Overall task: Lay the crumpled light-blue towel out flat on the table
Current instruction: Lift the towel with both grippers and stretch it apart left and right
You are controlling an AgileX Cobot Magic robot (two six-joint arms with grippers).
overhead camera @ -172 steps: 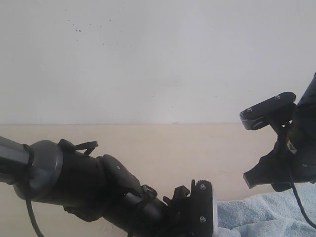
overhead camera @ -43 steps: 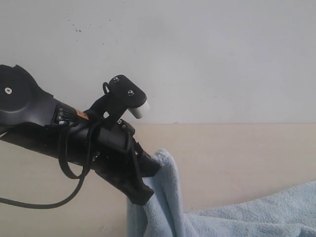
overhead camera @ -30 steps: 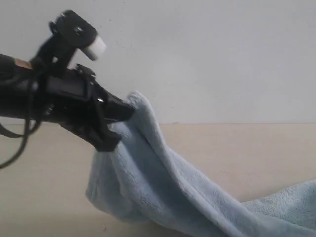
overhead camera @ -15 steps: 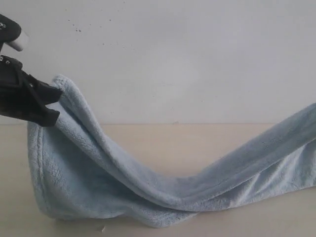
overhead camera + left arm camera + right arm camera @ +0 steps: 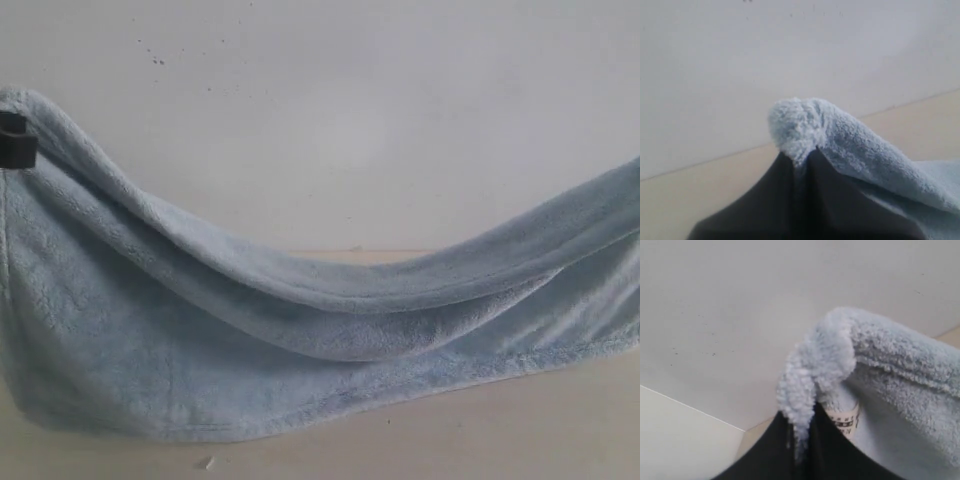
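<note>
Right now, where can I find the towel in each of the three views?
Exterior view: the towel spans the whole width, hanging high at both sides and sagging in the middle.
Left wrist view: one bunched corner at the centre, pinched by the left gripper.
Right wrist view: another corner, with its white tag, pinched by the right gripper.
Shared landmark: the white speckled wall behind it.

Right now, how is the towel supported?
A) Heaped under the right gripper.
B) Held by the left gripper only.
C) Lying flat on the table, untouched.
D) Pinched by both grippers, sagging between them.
D: in the wrist views the left gripper and the right gripper each pinch a fold of the towel, which sags in the middle in the exterior view.
</note>
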